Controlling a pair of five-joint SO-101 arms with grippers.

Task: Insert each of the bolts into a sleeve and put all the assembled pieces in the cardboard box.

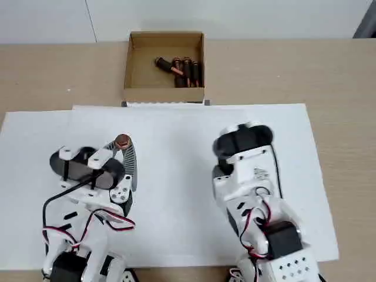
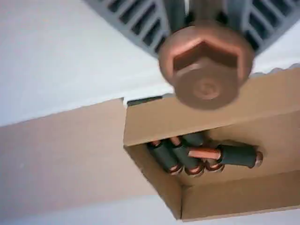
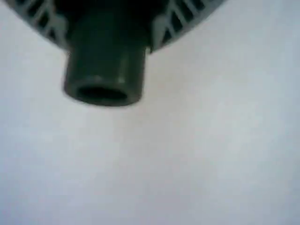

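Pinches a copper-headed bolt in the left gripper, above white paper, short of the cardboard box. Clamps a dark sleeve in the right gripper (open end showing). Shows several assembled pieces clustered in the box's right half.

No text, number or sign can be read in any view. A small label on the white housing of the right arm carries dark print, but it is too small to make out.
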